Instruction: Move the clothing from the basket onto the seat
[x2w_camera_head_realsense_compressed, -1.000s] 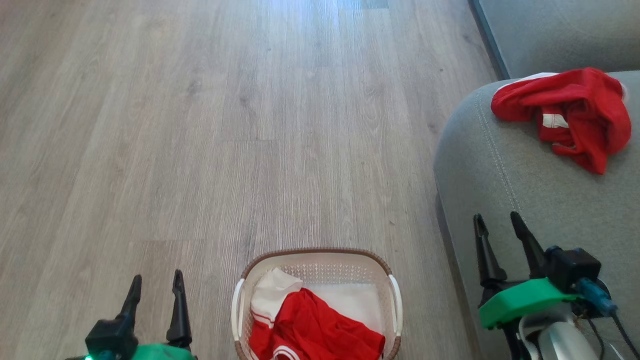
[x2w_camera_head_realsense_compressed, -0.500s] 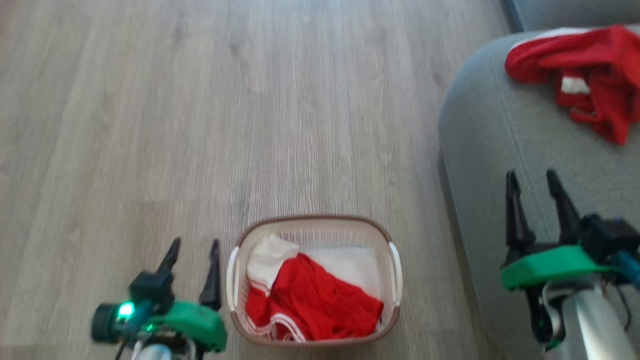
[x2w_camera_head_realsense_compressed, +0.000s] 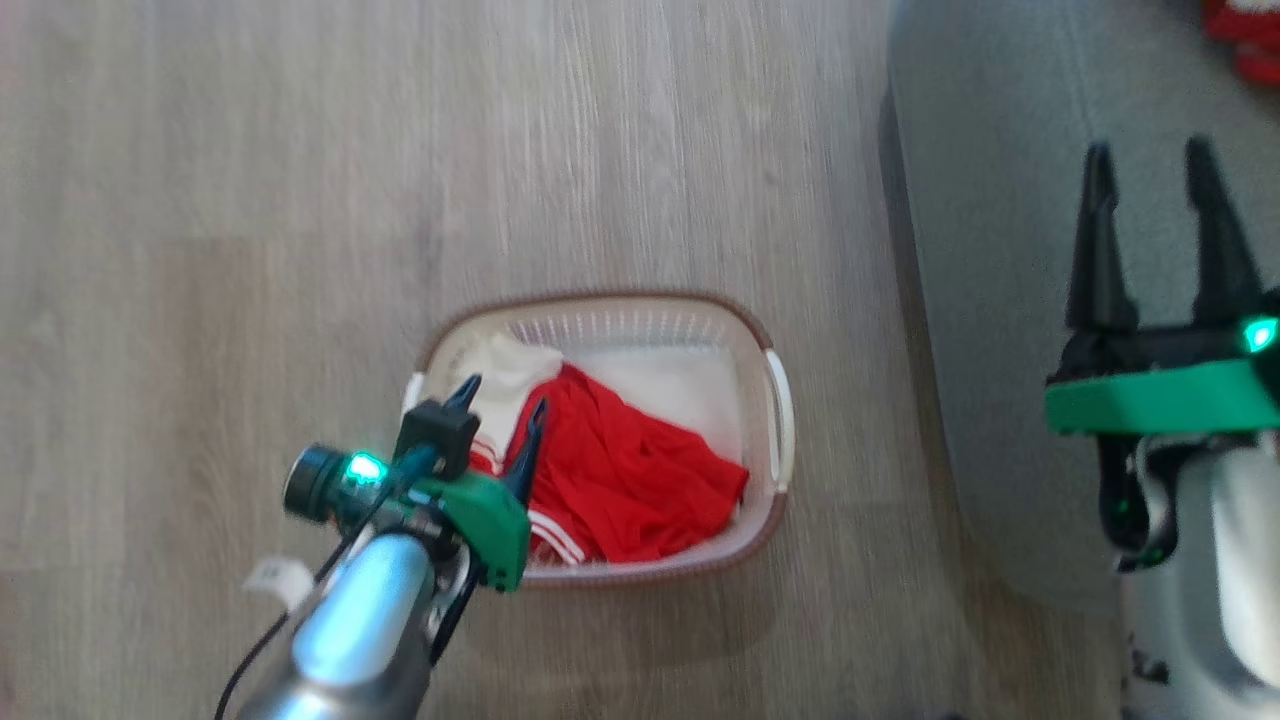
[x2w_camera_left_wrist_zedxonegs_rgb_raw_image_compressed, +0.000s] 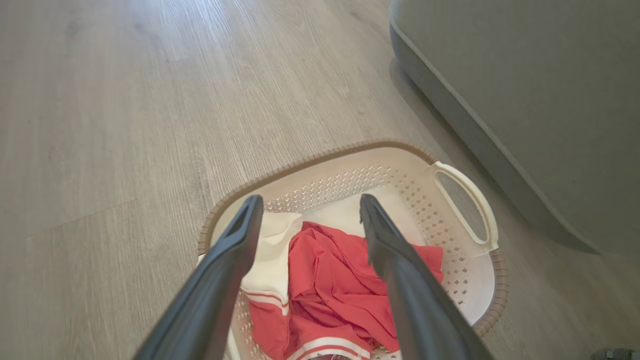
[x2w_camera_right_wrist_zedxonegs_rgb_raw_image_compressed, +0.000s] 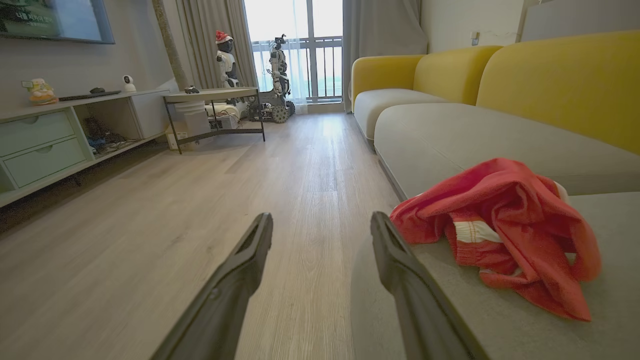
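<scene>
left gripper (x2w_camera_head_realsense_compressed: 505, 393) has moved in off the floor (x2w_camera_head_realsense_compressed: 250, 200), now over the basket (x2w_camera_head_realsense_compressed: 600, 298) left side, fingers spread wide, empty, aimed at the clothing (x2w_camera_head_realsense_compressed: 630, 470) still inside, so a grab looks next. right gripper (x2w_camera_head_realsense_compressed: 1149, 150) wide open too, empty, over the seat (x2w_camera_head_realsense_compressed: 990, 250); one red garment (x2w_camera_right_wrist_zedxonegs_rgb_raw_image_compressed: 500, 230) already there
</scene>
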